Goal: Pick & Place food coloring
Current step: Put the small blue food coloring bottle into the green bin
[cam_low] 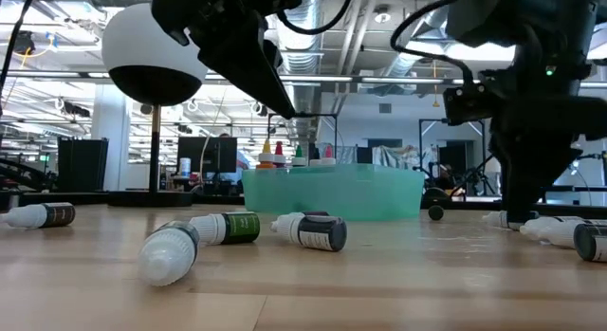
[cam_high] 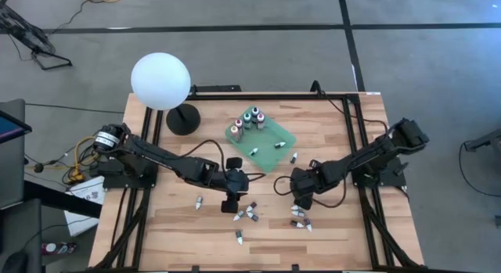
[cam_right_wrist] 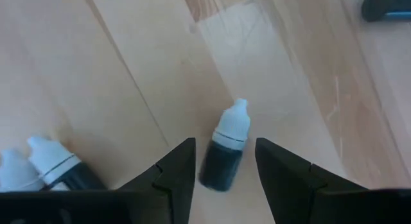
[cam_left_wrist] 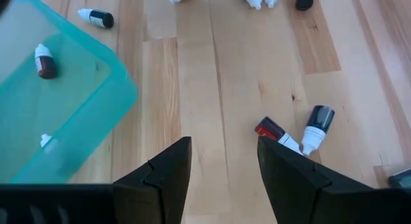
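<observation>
Overhead, we see the wooden table [cam_high: 337, 234] with both arms reaching toward its middle. The left jaws [cam_high: 229, 201] hang just below the green tray [cam_high: 283, 145], and the right jaws [cam_high: 300, 201] sit over a cluster of small bottles [cam_high: 300, 221] lying on the wood. A few bottles stand upright [cam_high: 252, 116] in the tray's far corner, with others lying flat in it. More bottles [cam_high: 247, 212] lie scattered between the two arms, one [cam_high: 199, 202] off to the left and one [cam_high: 239, 238] near the front edge. A white globe lamp [cam_high: 160, 80] stands at the back left.

From table height, we see bottles lying on their sides in front: a white-capped one [cam_low: 169, 252], a green-labelled one [cam_low: 226, 227] and a dark one [cam_low: 311, 230]. The tray [cam_low: 332, 193] sits behind them.

Through the left wrist camera, we see the left fingers [cam_left_wrist: 160, 179] spread apart over bare wood with nothing between them. Two bottles [cam_left_wrist: 300, 131] lie just beside them, and the tray corner [cam_left_wrist: 96, 95] is near.

Through the right wrist camera, we see the right fingers [cam_right_wrist: 173, 176] parted around a dark bottle with a white cap [cam_right_wrist: 225, 150], which lies on the table between them; we cannot tell whether they touch it.
</observation>
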You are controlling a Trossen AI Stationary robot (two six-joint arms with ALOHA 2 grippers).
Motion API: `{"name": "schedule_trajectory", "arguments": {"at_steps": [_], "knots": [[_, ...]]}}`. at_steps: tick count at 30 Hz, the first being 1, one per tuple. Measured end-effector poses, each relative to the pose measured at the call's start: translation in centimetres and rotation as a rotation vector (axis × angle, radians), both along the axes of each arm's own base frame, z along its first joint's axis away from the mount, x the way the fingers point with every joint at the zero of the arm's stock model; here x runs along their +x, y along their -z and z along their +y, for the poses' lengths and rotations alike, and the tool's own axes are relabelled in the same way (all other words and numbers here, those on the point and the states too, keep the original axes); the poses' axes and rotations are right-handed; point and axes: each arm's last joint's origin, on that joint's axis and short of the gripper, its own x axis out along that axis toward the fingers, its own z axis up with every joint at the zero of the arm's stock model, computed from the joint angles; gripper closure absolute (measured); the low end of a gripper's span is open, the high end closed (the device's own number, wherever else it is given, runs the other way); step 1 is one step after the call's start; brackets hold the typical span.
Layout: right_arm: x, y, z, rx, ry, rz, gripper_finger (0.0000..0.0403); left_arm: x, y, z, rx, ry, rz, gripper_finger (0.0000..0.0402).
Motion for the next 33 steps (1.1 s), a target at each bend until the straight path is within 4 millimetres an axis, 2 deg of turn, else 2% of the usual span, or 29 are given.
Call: {"name": "schedule_trajectory", "arguments": {"at_steps": [11, 33], "knots": [[0.06, 0.31, 0.00, -0.014, -0.015, 0.011, 0.0251, 0.01, 0.00, 0.01, -0.006, -0.007, -0.001, 0.0229], [0.13, 0.28, 0.02, -0.019, -0.038, 0.004, 0.0331, -0.11, 0.20, 0.04, -0.008, -0.012, 0.008, 0.0229]]}}
